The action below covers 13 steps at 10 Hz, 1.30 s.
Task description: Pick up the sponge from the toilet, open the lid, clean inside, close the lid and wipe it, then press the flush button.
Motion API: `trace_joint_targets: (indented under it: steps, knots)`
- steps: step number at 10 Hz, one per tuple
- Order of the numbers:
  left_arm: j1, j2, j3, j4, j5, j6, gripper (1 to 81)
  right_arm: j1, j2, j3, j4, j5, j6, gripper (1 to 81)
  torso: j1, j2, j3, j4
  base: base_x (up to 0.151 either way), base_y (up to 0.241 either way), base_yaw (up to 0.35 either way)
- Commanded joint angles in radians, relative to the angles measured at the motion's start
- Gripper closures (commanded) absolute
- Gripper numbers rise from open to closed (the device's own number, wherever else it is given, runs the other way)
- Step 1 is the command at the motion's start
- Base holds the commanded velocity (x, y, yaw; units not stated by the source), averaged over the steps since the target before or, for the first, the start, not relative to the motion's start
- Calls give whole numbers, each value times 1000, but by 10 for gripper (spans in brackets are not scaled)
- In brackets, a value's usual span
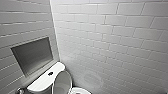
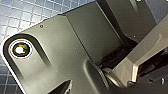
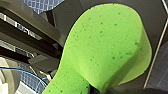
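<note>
The bright green sponge (image 3: pixel 105 47) looms large in the right wrist view, pinched at its lower edge by my right gripper (image 3: pixel 93 89), which is shut on it. In the head view the white toilet (image 1: pixel 43 83) sits at the lower left against the tiled wall. Its lid (image 1: pixel 62 82) stands raised against the tank, and part of the bowl rim (image 1: pixel 80 90) shows beside it. The dark round flush button (image 1: pixel 50 73) sits in the middle of the tank top. My left gripper is open, and I see nothing held in it.
White brick-pattern tiles (image 1: pixel 115 40) cover both walls, which meet in a corner behind the toilet. A recessed niche (image 1: pixel 33 55) opens in the left wall above the tank. Small square floor tiles (image 2: pixel 15 20) show past the robot's dark plate.
</note>
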Motion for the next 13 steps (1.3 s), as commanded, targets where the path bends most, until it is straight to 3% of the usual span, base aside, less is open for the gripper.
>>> trace_joint_targets:
  steps: [1,2,6,9,11,13]
  knots:
    - [-26,-3,12,-10,62,1,10,48,-56,8,227,-77,-207,811,0,0,0,0,0,0,0]
    - [-24,-3,15,-10,61,1,10,64,-96,51,228,-78,-207,811,0,0,0,0,0,0,0]
    - [-24,-16,58,-8,59,1,10,97,-376,491,222,-74,-212,811,0,0,0,0,0,0,0]
    - [-23,-18,62,-13,56,0,10,180,-534,646,242,-60,-179,811,0,0,0,0,0,0,0]
    - [-20,-29,76,-27,54,1,10,218,-624,735,247,29,-166,811,0,0,0,0,0,0,0]
    - [-15,-68,157,-22,54,1,10,327,-733,869,256,32,-150,811,0,0,0,0,0,0,0]
